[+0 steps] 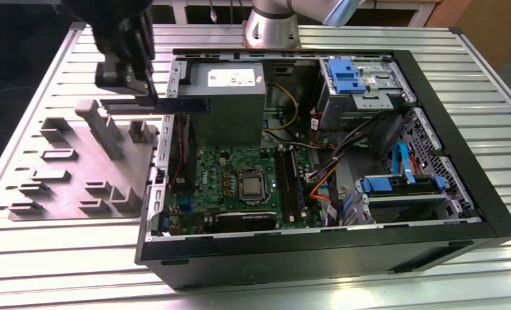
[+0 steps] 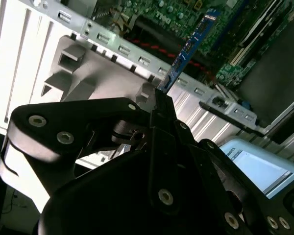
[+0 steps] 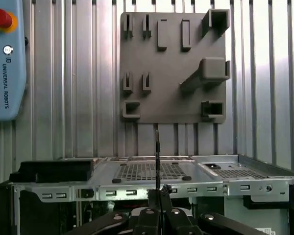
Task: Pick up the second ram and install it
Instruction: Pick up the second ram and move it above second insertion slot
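**Step in hand: carrying the module to the board.**

The gripper (image 1: 141, 97) is pressed together on the second ram (image 1: 190, 104), pinching it near its middle. The stick juts from the fingertips over the fixture-side wall of the open computer case (image 1: 165, 161), touching nothing else. In the second wrist view the second ram (image 2: 186, 49) runs straight out from the gripper (image 2: 161, 98) toward the motherboard (image 2: 186, 14) beyond. The grey fixture plate (image 1: 74, 168) lies below and behind the hand.

**Recommended practice (judgement):**
- Hold the pinch firm. A grip near the middle leaves both ends free, so any knock would likely twist the stick.
- Carry both ends clear of the case wall and the power supply (image 1: 229, 97) just ahead.
- Bring the stick parallel to the memory sockets (image 1: 291, 184), well ahead of and below the hand, before any descent.

**Not verifiable:**
- The gripped part is covered by the fingers.
- In the first wrist view the second ram (image 3: 157, 156) is edge-on, a thin line.
- Notch position, socket latch state and which sockets are filled cannot be made out.
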Tool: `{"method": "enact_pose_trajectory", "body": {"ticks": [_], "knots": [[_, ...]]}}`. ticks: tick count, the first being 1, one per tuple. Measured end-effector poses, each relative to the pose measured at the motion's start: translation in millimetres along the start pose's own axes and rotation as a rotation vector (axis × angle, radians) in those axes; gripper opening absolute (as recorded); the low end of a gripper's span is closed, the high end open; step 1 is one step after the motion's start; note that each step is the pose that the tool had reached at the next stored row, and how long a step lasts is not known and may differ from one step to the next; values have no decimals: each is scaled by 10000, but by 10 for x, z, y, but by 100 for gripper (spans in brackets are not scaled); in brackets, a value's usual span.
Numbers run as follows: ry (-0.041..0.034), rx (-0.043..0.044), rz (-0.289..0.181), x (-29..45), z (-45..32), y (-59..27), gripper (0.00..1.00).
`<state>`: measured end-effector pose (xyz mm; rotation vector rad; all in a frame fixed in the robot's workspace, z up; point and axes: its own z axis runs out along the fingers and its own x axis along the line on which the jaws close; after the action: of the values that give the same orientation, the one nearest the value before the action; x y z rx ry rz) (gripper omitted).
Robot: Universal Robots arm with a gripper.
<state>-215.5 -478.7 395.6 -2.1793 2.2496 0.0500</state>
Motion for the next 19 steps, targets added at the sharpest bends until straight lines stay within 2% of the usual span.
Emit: {"method": "enact_pose_trajectory", "body": {"ticks": [19], "knots": [[2,-1,0,-24,-4,-775,11]]}}
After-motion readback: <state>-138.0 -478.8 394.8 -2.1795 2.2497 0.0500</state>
